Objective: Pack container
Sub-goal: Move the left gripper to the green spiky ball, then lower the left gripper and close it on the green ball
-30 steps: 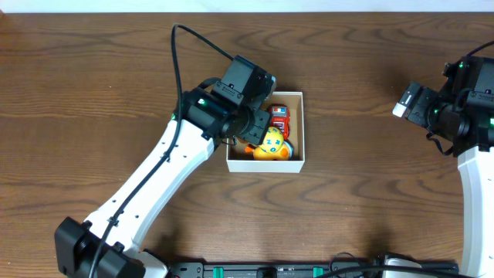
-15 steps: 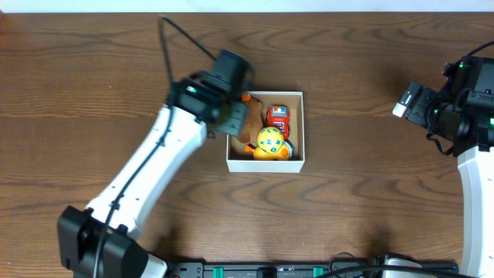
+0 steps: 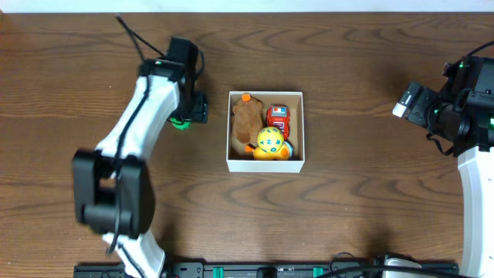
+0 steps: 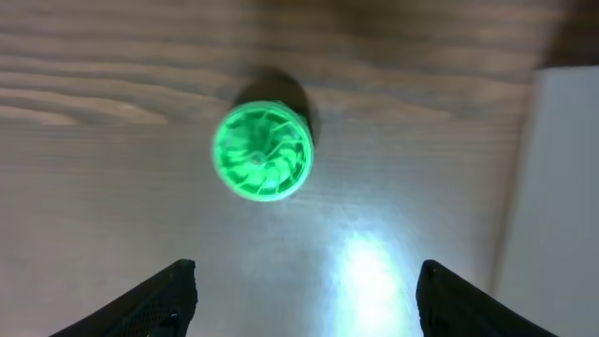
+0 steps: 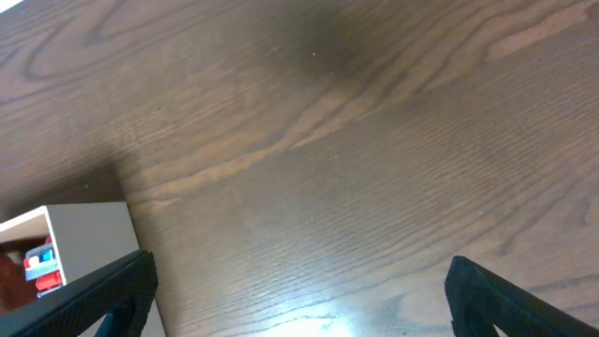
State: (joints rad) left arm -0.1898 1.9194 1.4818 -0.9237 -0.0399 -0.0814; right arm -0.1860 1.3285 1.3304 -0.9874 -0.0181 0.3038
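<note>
The square white container (image 3: pixel 298 129) sits mid-table with a brown plush (image 3: pixel 248 119), a red toy car (image 3: pixel 279 120) and a yellow ball-like toy (image 3: pixel 270 141) inside. A small green round toy (image 3: pixel 180 123) lies on the table left of it, partly under my left gripper (image 3: pixel 193 108). In the left wrist view the green toy (image 4: pixel 263 154) lies ahead of my open, empty left gripper (image 4: pixel 304 300), with the container's wall (image 4: pixel 552 206) at the right. My right gripper (image 5: pixel 299 300) is open and empty over bare wood; the container's corner (image 5: pixel 89 239) shows at its left.
Dark wood table (image 3: pixel 363 208) all round. My right arm (image 3: pixel 463 108) stays at the far right edge, well away from the container.
My left gripper has pulled out of the container and swung left, now above the green toy. The brown plush now shows in the container. The right arm has not moved.
</note>
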